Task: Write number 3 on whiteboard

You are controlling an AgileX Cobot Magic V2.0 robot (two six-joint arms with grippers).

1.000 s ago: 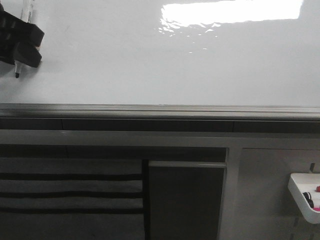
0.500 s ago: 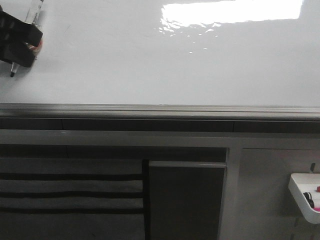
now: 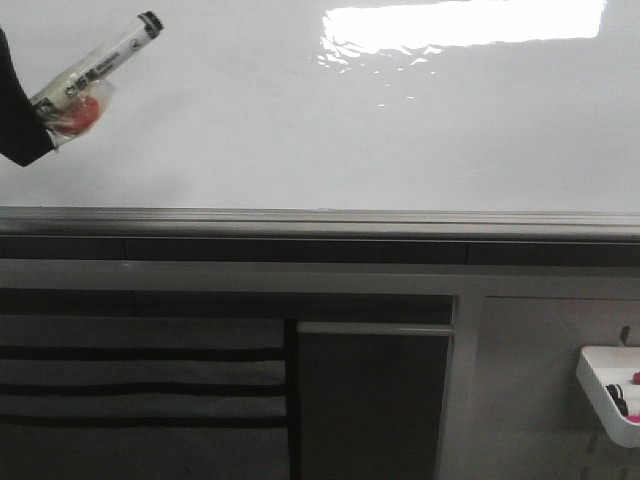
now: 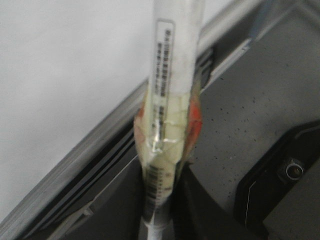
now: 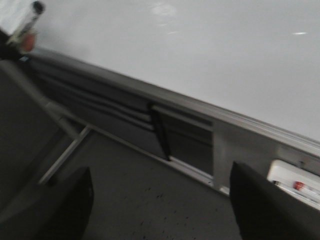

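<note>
The whiteboard (image 3: 350,130) is glossy white with a grey edge strip (image 3: 320,222) along its lower side. No number 3 shows on it; the board looks blank. My left gripper (image 3: 20,130) is at the far left edge, shut on a white marker (image 3: 95,65) wrapped in clear tape with an orange patch. The marker tilts up to the right and ends in a black tip. In the left wrist view the marker (image 4: 172,75) runs out from between the fingers (image 4: 165,200), beside the whiteboard (image 4: 65,75). My right gripper (image 5: 160,200) is open and empty, low, away from the board (image 5: 200,45).
A small white tray (image 3: 610,385) with dark and red items hangs at the lower right; it also shows in the right wrist view (image 5: 295,182). Under the board are grey frame rails, a dark panel (image 3: 370,400) and striped slats (image 3: 140,385). Speckled floor (image 5: 150,185) lies below.
The left gripper has drawn back to the left edge and turned. The marker, which pointed down near the board, now tilts up to the right.
</note>
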